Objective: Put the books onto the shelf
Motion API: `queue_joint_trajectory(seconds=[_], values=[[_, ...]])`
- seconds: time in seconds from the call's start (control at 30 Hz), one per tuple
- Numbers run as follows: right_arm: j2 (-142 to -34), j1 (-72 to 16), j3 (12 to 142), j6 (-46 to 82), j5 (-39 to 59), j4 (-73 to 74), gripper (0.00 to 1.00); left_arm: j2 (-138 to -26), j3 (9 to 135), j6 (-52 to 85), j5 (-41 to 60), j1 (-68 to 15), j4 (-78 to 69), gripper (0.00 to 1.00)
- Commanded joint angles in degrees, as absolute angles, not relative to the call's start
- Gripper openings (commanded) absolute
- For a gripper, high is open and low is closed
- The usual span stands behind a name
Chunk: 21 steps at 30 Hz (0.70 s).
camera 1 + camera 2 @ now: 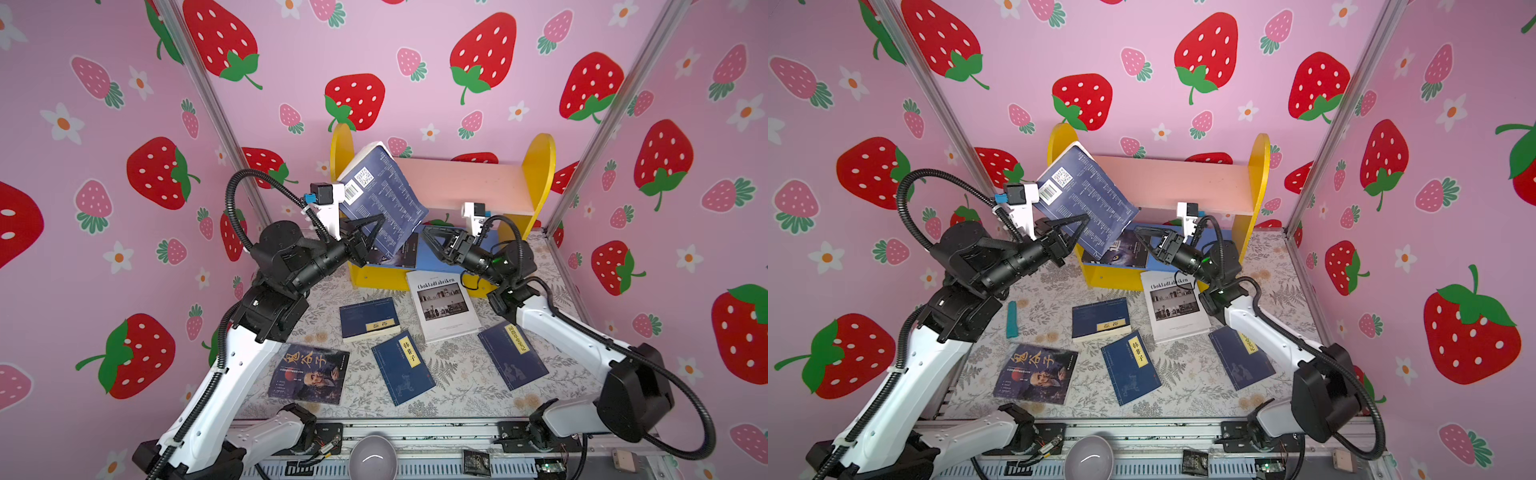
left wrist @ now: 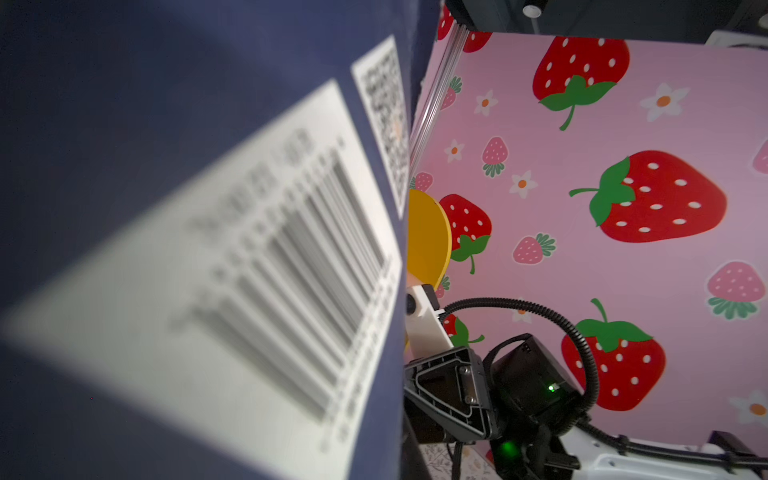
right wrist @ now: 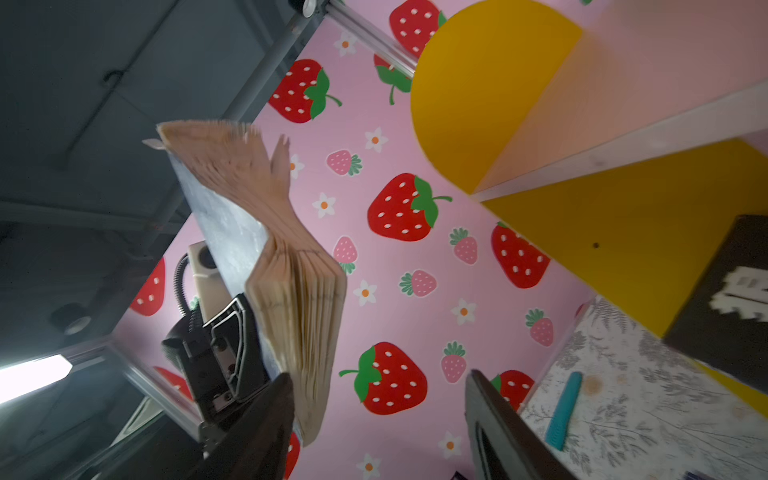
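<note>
My left tool [image 1: 376, 222] grips the tilted navy book [image 1: 386, 195] near the left end of the shelf [image 1: 465, 183], and my right tool [image 1: 430, 239] stands wide and empty.

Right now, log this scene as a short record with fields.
left end effector: shut on a navy book, held tilted in the air before the shelf, barcode side up
right end effector: open, holding nothing, beside that book's lower corner
shelf lower board: wolf-eye book
table: Chokladfabriken, portrait book, three navy books, all flat
other: teal item on the table
</note>
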State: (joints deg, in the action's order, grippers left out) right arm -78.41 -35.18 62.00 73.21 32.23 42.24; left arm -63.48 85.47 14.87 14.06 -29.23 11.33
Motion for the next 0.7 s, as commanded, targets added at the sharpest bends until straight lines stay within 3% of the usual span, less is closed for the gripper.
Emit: queue_joint_trajectory(seconds=[0.0, 0.13, 0.27, 0.37, 0.67], values=[[-73.8, -32.1, 64.3, 61.2, 29.1, 23.3, 0.77, -65.5, 87.8, -3.4, -2.6, -32.9, 21.7, 0.00], [-72.9, -29.0, 70.7, 55.4, 31.5, 11.8, 0.82, -71.1, 89.5, -12.9, -14.7, -39.3, 23.6, 0.00], [-73.1, -27.3, 74.0, 56.2, 35.2, 9.8, 0.85, -76.7, 88.2, -24.4, -28.7, -46.1, 18.2, 0.00], [-73.6, -26.5, 74.8, 58.1, 38.2, 9.7, 1.00, -79.3, 85.0, -32.0, -35.0, -48.8, 10.7, 0.00], [-74.4, -24.0, 69.3, 68.2, 43.7, 10.8, 0.96, -80.8, 73.3, -50.8, -40.5, -53.3, -12.9, 0.00]])
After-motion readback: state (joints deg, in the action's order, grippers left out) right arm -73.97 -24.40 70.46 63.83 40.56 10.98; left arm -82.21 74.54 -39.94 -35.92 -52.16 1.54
